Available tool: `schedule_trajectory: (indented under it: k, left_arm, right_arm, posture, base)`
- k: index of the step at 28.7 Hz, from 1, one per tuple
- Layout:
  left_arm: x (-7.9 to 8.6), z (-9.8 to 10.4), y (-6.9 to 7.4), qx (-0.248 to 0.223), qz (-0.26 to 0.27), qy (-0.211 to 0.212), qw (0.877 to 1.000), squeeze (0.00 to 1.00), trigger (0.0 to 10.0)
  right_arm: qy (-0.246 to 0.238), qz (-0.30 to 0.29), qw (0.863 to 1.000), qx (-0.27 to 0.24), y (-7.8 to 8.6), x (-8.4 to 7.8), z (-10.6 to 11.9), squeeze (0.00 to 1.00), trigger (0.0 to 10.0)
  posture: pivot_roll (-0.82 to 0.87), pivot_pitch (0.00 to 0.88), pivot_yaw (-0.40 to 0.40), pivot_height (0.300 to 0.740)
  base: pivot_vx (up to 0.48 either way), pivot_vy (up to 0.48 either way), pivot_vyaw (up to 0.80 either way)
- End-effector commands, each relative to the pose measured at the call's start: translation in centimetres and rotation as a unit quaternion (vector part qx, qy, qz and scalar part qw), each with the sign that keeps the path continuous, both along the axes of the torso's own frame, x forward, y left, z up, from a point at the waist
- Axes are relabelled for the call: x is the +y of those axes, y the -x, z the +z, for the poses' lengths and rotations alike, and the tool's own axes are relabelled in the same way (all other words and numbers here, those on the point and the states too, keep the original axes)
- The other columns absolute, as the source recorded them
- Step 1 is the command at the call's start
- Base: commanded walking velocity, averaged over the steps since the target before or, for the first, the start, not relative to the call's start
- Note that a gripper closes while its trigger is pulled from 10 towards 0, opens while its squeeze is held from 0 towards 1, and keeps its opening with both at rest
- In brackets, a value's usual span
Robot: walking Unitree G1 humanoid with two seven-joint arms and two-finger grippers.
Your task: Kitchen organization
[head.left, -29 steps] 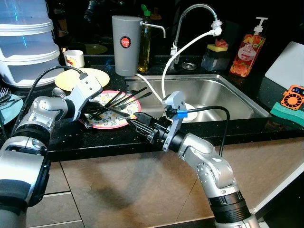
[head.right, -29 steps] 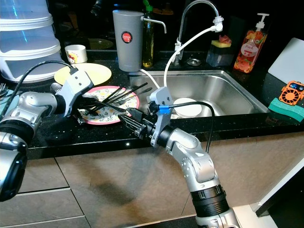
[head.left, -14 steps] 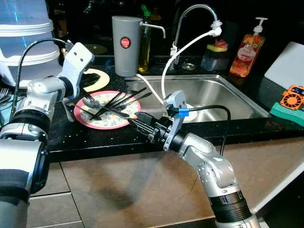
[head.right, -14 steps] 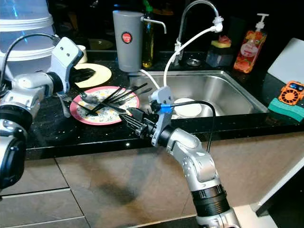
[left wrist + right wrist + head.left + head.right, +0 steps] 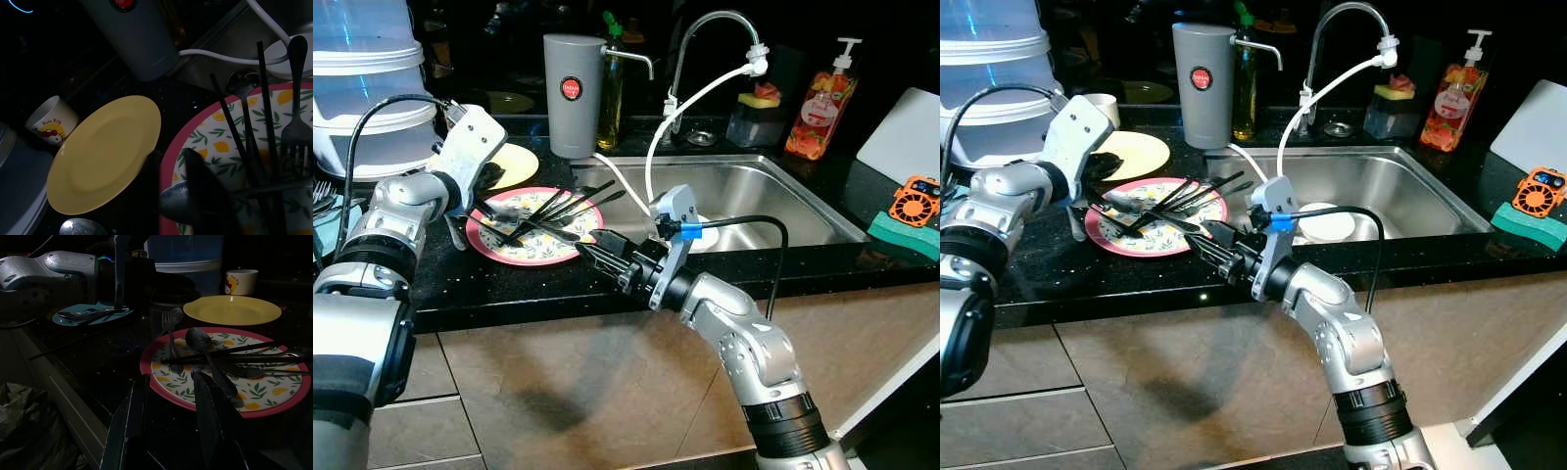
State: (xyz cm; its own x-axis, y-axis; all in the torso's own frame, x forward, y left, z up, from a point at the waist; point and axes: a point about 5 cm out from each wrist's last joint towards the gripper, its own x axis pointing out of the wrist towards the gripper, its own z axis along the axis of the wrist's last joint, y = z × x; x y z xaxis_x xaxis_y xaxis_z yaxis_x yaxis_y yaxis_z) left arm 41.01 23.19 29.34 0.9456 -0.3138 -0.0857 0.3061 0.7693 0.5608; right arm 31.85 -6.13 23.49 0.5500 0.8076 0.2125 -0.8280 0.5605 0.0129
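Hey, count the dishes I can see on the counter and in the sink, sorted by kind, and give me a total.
Plates: 4 — yellow plate, light blue plate, lemon-patterned plate, white plate in the sink
Cups: 1 — white printed cup
Total: 5

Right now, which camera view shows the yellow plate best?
The left wrist view: the yellow plate lies close, its whole round face unobstructed. The right wrist view shows it edge-on behind the patterned plate. In the eye views the left tool partly covers it.
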Motion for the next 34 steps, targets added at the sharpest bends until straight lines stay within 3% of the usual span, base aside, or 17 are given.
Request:
schedule_trajectory:
  k: [1, 2, 3, 4, 5, 8, 12, 20, 23, 24, 27, 28, 29, 34]
  left_arm:
    - [-0.2, -0.9, -0.1, 0.017, 0.005, -0.002, 1.0, 1.0, 10.0]
    - [-0.2, -0.9, -0.2, 0.012, 0.014, -0.006, 1.0, 1.0, 10.0]
    - [-0.1, -0.8, -0.2, 0.008, 0.021, -0.005, 1.0, 0.6, 10.0]
    - [-0.1, -0.8, -0.2, 0.008, 0.021, -0.005, 1.0, 0.6, 10.0]
    - [0.1, -0.5, -0.2, -0.004, 0.034, 0.006, 0.999, 0.0, 10.0]
    - [0.2, 0.0, -0.3, -0.042, 0.058, 0.074, 0.995, 0.0, 10.0]
    - [0.0, -1.1, -0.2, -0.028, 0.054, 0.069, 0.996, 0.0, 10.0]
    - [0.7, -3.0, -0.1, 0.012, 0.095, 0.111, 0.989, 0.0, 10.0]
    - [1.2, -3.1, -0.1, 0.0, 0.135, 0.168, 0.976, 0.0, 10.0]
    - [1.2, -3.1, -0.1, 0.0, 0.135, 0.168, 0.976, 0.0, 10.0]
    - [2.3, -4.3, 0.2, -0.015, 0.221, 0.211, 0.952, 0.0, 10.0]
    - [2.3, -4.3, 0.2, -0.015, 0.221, 0.211, 0.952, 0.0, 10.0]
    - [2.8, -5.3, 0.5, -0.011, 0.252, 0.216, 0.943, 0.0, 10.0]
    - [3.3, -6.4, 1.0, 0.006, 0.28, 0.201, 0.939, 0.0, 10.0]
  right_arm:
    - [-0.004, -0.001, 1.0, -0.004, 0.1, -0.1, 0.3, 0.0, 10.0]
    - [-0.005, -0.002, 1.0, -0.004, 0.1, -0.1, 0.3, 0.0, 10.0]
    - [-0.004, -0.004, 1.0, -0.003, 0.1, -0.1, 0.2, 0.0, 10.0]
    - [-0.004, -0.004, 1.0, -0.003, 0.1, -0.1, 0.2, 0.0, 10.0]
    - [-0.004, -0.012, 1.0, -0.004, 0.1, -0.1, 0.1, 0.0, 10.0]
    - [-0.036, -0.074, 0.997, 0.005, -0.3, -0.5, -0.1, 0.0, 10.0]
    - [-0.051, -0.09, 0.995, 0.016, -0.2, -0.6, -0.3, 0.0, 10.0]
    - [-0.045, -0.084, 0.995, 0.027, 0.3, -0.6, -0.9, 0.0, 10.0]
    - [-0.044, -0.081, 0.995, 0.025, 0.4, -0.6, -0.9, 0.0, 10.0]
    - [-0.044, -0.081, 0.995, 0.025, 0.4, -0.6, -0.9, 0.0, 10.0]
    - [-0.039, -0.076, 0.996, 0.021, 0.2, -0.8, -0.7, 0.0, 10.0]
    - [-0.039, -0.076, 0.996, 0.021, 0.2, -0.8, -0.7, 0.0, 10.0]
    - [-0.036, -0.071, 0.997, 0.019, 0.1, -0.9, -0.6, 0.0, 10.0]
    - [-0.038, -0.065, 0.997, 0.016, 0.2, -0.9, -0.4, 0.0, 10.0]
  posture:
    - [0.01, 0.029, -0.043, 0.74]
    - [0.01, 0.029, -0.043, 0.74]
    - [0.01, 0.028, -0.036, 0.74]
    - [0.01, 0.028, -0.036, 0.74]
    - [0.02, 0.025, -0.034, 0.74]
    - [0.02, 0.027, -0.038, 0.74]
    - [0.02, 0.031, -0.039, 0.74]
    - [0.03, 0.042, -0.039, 0.74]
    - [0.03, 0.043, -0.038, 0.74]
    - [0.03, 0.043, -0.038, 0.74]
    - [0.02, 0.047, -0.048, 0.74]
    - [0.02, 0.047, -0.048, 0.74]
    - [0.02, 0.045, -0.05, 0.74]
    - [0.03, 0.049, -0.05, 0.74]
  base:
    - [0.0, 0.0, 0.0]
    - [0.0, 0.0, 0.0]
    - [0.0, 0.0, 0.0]
    - [0.0, 0.0, 0.0]
    - [0.0, 0.0, 0.0]
    - [0.0, 0.0, 0.0]
    - [0.0, 0.0, 0.0]
    - [0.0, 0.0, 0.0]
    - [0.0, 0.0, 0.0]
    - [0.0, 0.0, 0.0]
    - [0.0, 0.0, 0.0]
    - [0.0, 0.0, 0.0]
    - [0.0, 0.0, 0.0]
    - [0.0, 0.0, 0.0]
